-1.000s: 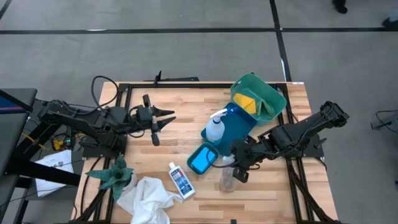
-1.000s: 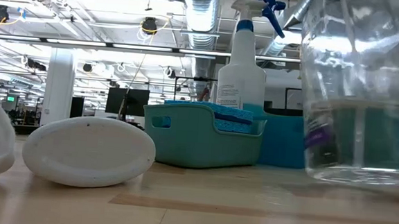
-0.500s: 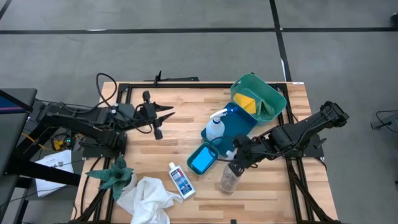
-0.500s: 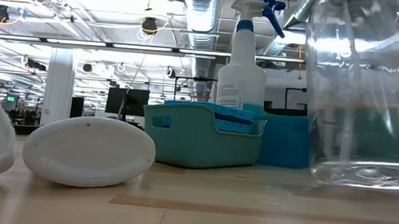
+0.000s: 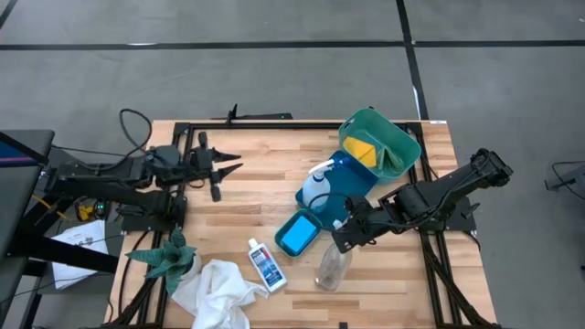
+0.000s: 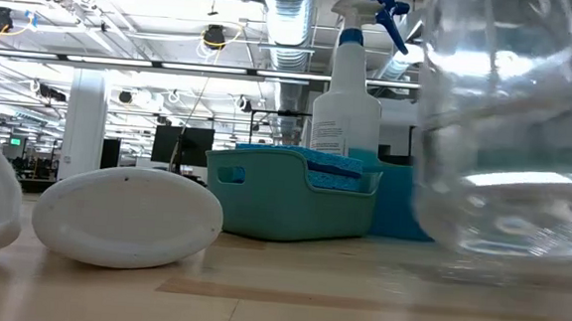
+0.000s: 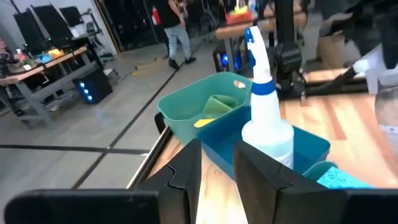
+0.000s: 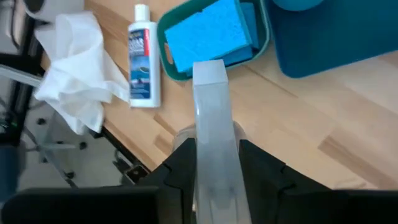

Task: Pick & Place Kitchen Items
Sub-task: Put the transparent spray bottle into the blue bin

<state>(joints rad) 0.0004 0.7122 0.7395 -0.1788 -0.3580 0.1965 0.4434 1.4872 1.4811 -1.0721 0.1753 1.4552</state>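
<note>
The right gripper (image 5: 340, 239) has closed on the clear plastic bottle (image 5: 330, 266) and tipped it, just beside the small teal bin (image 5: 283, 248) holding the blue sponges (image 8: 208, 32). Left gripper (image 5: 221, 168), fingers slightly parted and empty, has pulled back well away from that bin. Yellow pad (image 5: 361, 150) already binned; small white bottle (image 5: 265, 264) and cloth (image 5: 215, 289) still on the table near it.

The wooden table (image 5: 265, 178) carries a white cloth (image 5: 215, 285), small bottle (image 5: 264, 264) and teal tubs (image 5: 297, 234).
</note>
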